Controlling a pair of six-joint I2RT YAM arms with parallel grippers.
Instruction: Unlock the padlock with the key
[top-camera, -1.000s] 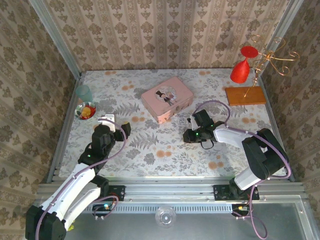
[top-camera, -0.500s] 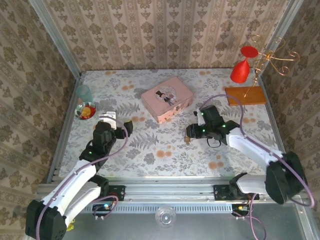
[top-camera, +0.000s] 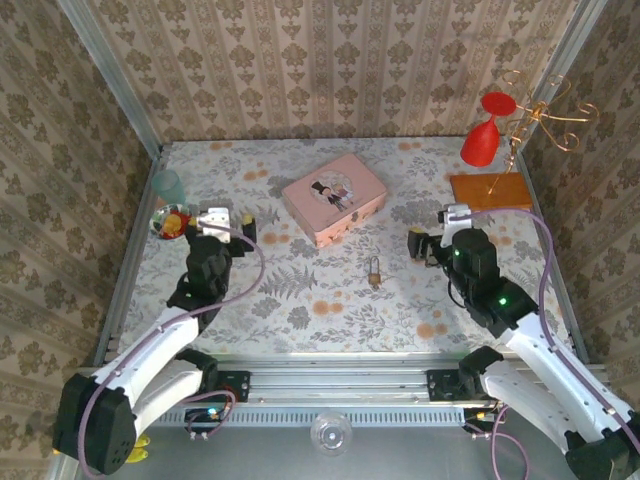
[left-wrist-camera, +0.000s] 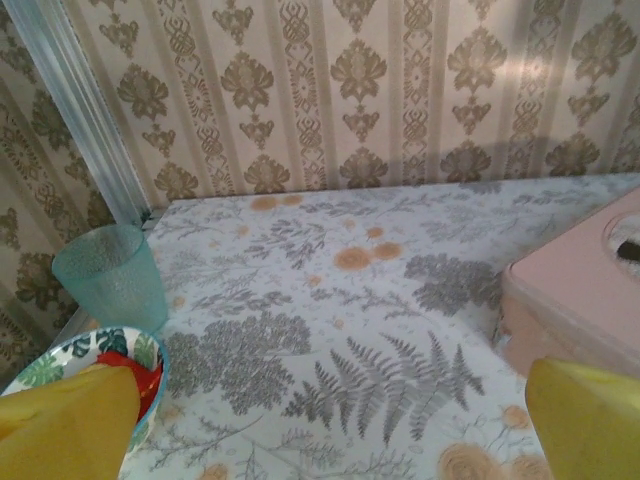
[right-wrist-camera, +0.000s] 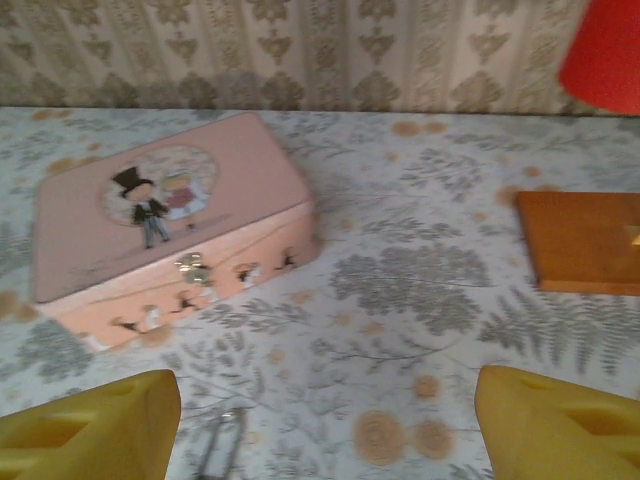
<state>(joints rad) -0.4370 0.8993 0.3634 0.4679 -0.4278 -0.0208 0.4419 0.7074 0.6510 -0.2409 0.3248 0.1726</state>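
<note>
**Padlock loose on the bench, right pincer nearer**

- Padlock (top-camera: 374, 271): lies flat on the flowered bench (top-camera: 300, 300), roughly mid-bench, nearer the arms than the pink tin (top-camera: 334, 197) and apart from it. Nothing touches it.
- Long axis: runs near-to-far in the overhead view. The thin silvery loop looks to point toward the back wall and the brass body toward the arm bases.
- Key: too small to tell whether it sits in the lock or beside it.
- Right pincer (top-camera: 420, 245): near the padlock, which lies to its left and a little closer to the bases. Fingers spread wide, holding nothing. In its wrist view the pincer (right-wrist-camera: 325, 425) frames the tin, and a silvery sliver of the padlock (right-wrist-camera: 220, 442) shows at the bottom edge, just inside the left finger.
- Left pincer (top-camera: 228, 222): well apart from the padlock, across the bench, which puts the lock off to its right. Also wide and empty, as its wrist view confirms (left-wrist-camera: 328, 425).
- Around the left pincer: a teal cup (left-wrist-camera: 110, 275) and a patterned bowl (left-wrist-camera: 95, 365) stand at the left edge of the bench.
- Far right corner: a wooden block (right-wrist-camera: 585, 240) on the bench.

Judgement: 2 empty pincers and a free-lying lock that the right pincer has just risen from suggest the work on the lock has already begun or is over. The right arm has the shorter reach, and would need to swing left and drop low to straddle the lock across its narrow side.
</note>
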